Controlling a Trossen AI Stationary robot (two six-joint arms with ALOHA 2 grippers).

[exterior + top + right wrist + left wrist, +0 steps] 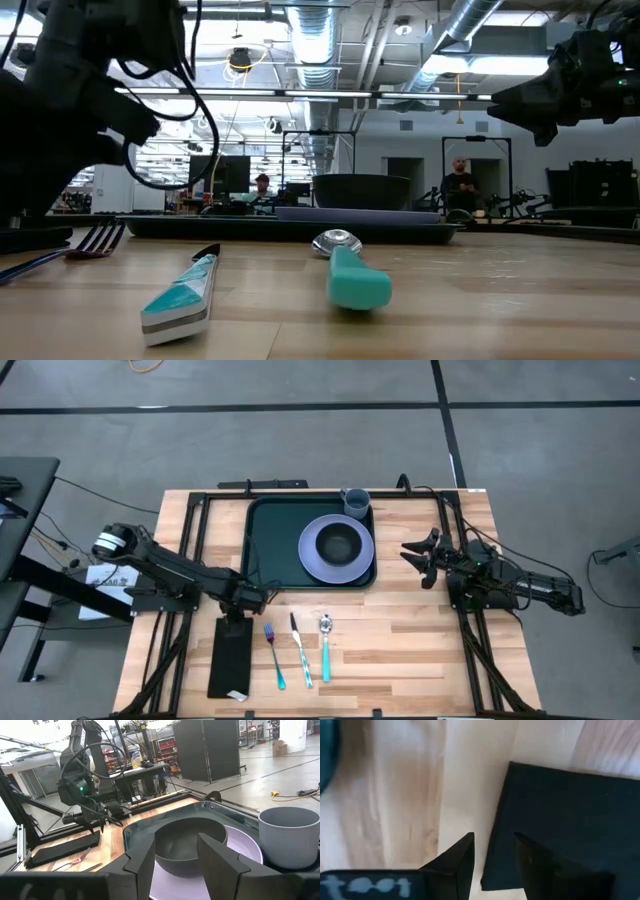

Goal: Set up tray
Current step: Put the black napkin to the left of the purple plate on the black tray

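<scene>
The dark green tray (270, 540) lies at the table's far middle. It holds a lavender plate (312, 555) with a dark bowl (340, 543) on it, and a grey cup (356, 501) at its far right corner. My left gripper (243, 610) is open just above the far end of a flat black rectangle (230, 660). In the left wrist view its fingers (492, 865) stand on either side of the black rectangle's (570, 820) short edge near a corner. My right gripper (420, 555) is open and empty, right of the tray, facing the bowl (187, 845). My left gripper has one finger (462, 862) over the bare wood and one (535, 865) over the black rectangle's far corner (495, 875). The fingers point down from above. I cannot tell whether they touch it.
A fork (274, 656), a knife (300, 650) and a spoon (325, 645) with teal handles lie side by side near the front edge, right of the black rectangle. Bare wood lies right of the spoon. People show in the room behind (460, 185).
</scene>
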